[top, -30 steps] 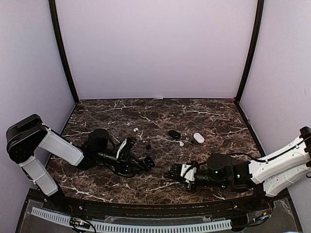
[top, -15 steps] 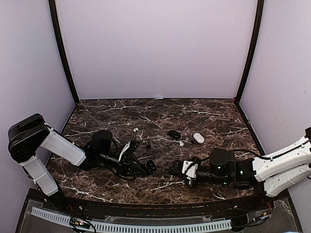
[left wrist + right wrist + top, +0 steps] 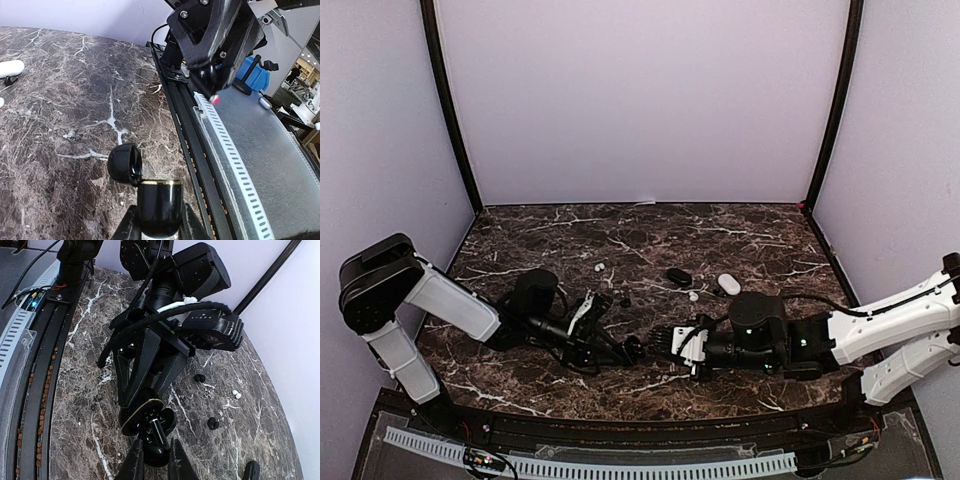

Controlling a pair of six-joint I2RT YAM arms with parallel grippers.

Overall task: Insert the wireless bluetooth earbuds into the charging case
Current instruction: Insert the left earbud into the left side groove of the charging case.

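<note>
Low in the top view, close to the counter's (image 3: pixel 570 385) front edge: black charging case (image 3: pixel 160 200) gripped by its lower body in the left pincer (image 3: pixel 160 227), held slightly open by it, lid (image 3: pixel 125 163) hinged open and leaning toward frame left. Opposite it, from the right: black earbud (image 3: pixel 156 452) pinched in the right pincer (image 3: pixel 672 340), nearly closed, nothing but the bud between the tips. Lined up close before the case's gold-rimmed mouth; cannot tell whether touching yet.

Liable to slip: tiny, glossy, held by a thin pinch. Under any sideways scrape on the rim, apt to twist free and drop onto the dark marble, hard to spot there, or to roll over the front edge toward the slotted rail (image 3: pixel 230 155). Liable also to jam if turned wrongly for its socket; cannot read that orientation here. Then, with a harder push, likely to pivot the case within the left grip or knock the lid shut. Nose to nose like this, some risk too of fingers striking fingers.

Further back, mid-frame: second black earbud (image 3: pixel 625 300), white earbud (image 3: pixel 693 296), closed black case (image 3: pixel 678 275), white case (image 3: pixel 728 284); to the left, another white earbud (image 3: pixel 600 267). Well apart from the work, unlikely to interfere.
</note>
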